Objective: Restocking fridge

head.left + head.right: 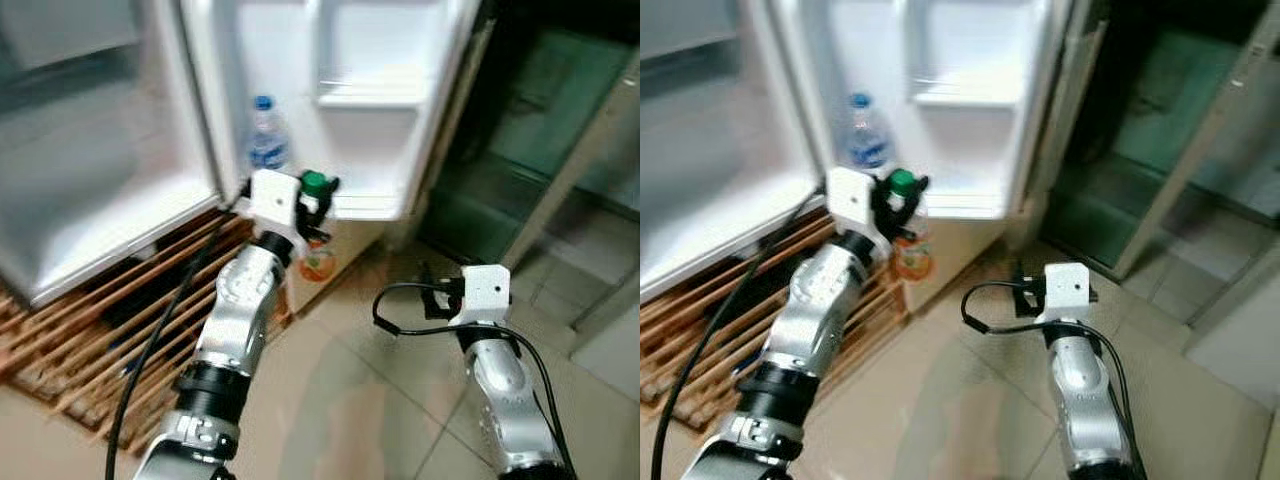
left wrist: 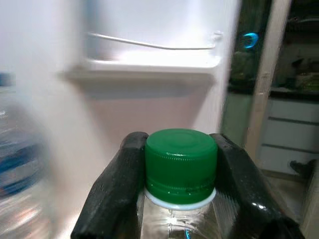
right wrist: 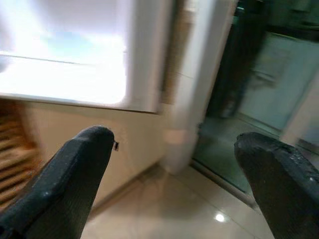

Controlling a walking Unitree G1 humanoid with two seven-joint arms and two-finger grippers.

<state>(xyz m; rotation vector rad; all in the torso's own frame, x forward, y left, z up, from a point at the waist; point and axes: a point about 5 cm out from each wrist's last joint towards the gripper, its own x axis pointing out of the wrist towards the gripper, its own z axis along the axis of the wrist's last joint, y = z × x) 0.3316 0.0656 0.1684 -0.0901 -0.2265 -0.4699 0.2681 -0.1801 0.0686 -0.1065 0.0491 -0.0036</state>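
My left gripper (image 1: 318,200) is shut on the neck of a clear bottle with a green cap (image 2: 180,163) and an orange label (image 1: 316,262). It holds the bottle upright just in front of the open fridge door's bottom shelf (image 1: 370,205). A water bottle with a blue cap (image 1: 266,140) stands in that door shelf to the left. Lower and to the right, over the tiled floor, my right gripper (image 3: 174,164) hangs open with nothing between its fingers (image 3: 75,169).
The fridge door (image 1: 970,90) stands open with an upper door shelf (image 2: 149,67) above. A wooden slatted pallet (image 1: 90,330) lies under the fridge at the left. A framed glass door to another room stands to the right. Beige floor tiles (image 1: 350,390) spread below.
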